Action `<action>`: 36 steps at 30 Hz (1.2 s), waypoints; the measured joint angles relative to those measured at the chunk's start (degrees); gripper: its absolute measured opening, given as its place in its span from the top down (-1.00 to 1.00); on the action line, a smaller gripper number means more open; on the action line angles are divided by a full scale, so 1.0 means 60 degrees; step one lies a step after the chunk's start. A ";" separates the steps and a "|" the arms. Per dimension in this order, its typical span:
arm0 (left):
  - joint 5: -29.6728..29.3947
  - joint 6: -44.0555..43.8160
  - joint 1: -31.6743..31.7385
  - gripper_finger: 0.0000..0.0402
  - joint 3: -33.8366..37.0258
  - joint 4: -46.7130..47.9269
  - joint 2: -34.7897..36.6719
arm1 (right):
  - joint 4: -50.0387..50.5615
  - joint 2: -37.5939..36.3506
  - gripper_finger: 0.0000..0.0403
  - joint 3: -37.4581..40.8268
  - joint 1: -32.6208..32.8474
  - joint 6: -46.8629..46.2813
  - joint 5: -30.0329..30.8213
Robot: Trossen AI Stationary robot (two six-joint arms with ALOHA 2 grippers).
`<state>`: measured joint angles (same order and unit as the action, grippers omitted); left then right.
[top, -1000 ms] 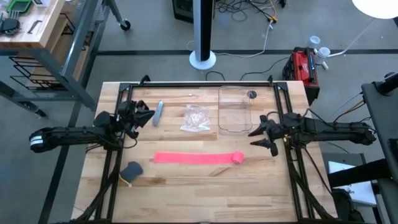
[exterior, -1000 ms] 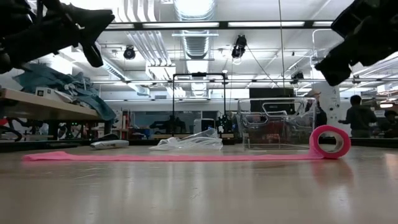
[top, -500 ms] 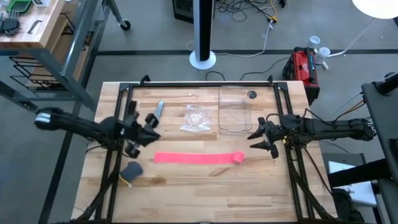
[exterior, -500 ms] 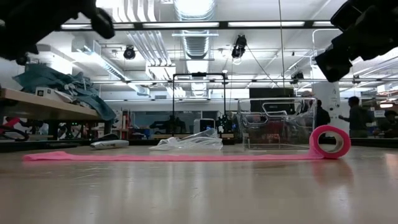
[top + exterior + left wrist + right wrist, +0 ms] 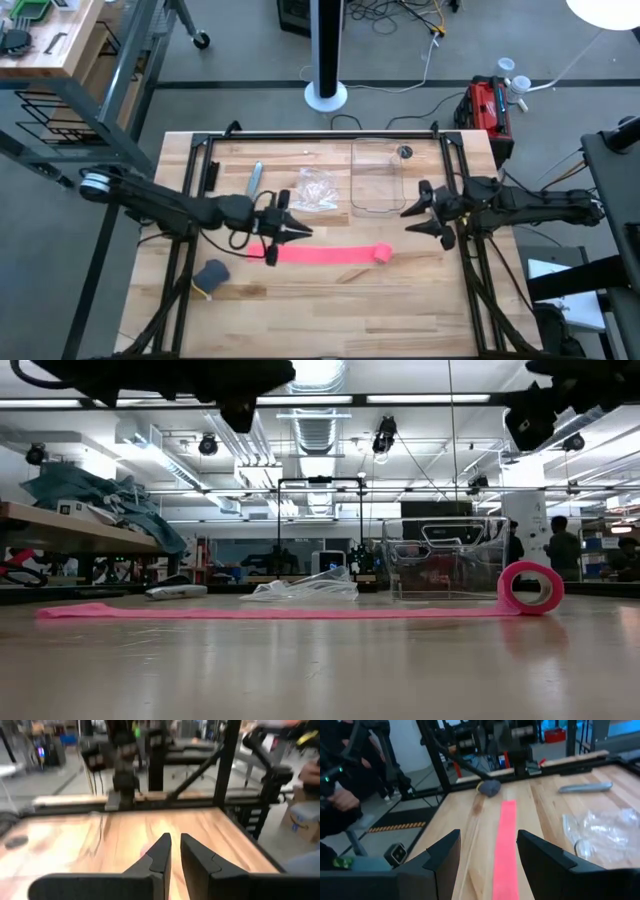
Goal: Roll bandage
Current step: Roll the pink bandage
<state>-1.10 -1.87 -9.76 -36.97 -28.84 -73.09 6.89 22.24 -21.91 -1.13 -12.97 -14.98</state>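
Here the bandage [image 5: 330,254] lies flat across the middle of the tabletop [image 5: 330,310], its rolled end [image 5: 531,587] at 3 o'clock. The left claw [image 5: 292,231] hangs above the strip's 9 o'clock end, fingers nearly together, holding nothing. The right claw [image 5: 420,212] hovers at 2 o'clock from the roll, half open and empty. A clear plastic bag [image 5: 316,189] sits at 12 o'clock from the strip.
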 joint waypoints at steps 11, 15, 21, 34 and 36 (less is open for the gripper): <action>-0.1153 -0.0244 -0.0012 0.84 -0.0741 0.0129 -0.2120 | 0.0016 0.0094 0.06 -0.0190 0.0004 -0.1154 -0.0004; -0.1159 0.0117 0.0013 0.84 -0.1376 0.0073 -0.2876 | 0.0019 0.0379 0.06 -0.0190 0.0015 -0.1898 -0.0002; -0.1155 0.0482 0.0009 0.84 -0.2442 0.0306 -0.4146 | 0.0915 0.1364 0.10 -0.0170 0.0238 -0.3902 -0.0019; -0.1235 0.0485 0.0041 0.84 -0.2733 0.0868 -0.4794 | 0.2289 0.2177 0.96 -0.0161 0.1633 -0.6266 0.1194; -0.1239 0.0485 0.0045 0.84 -0.2673 0.0893 -0.4800 | 0.2571 0.2319 0.97 -0.0161 0.1919 -0.6504 0.1569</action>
<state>-8.54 1.04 -9.49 -53.00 -23.49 -101.89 22.31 36.15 -22.87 10.39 -51.99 -5.57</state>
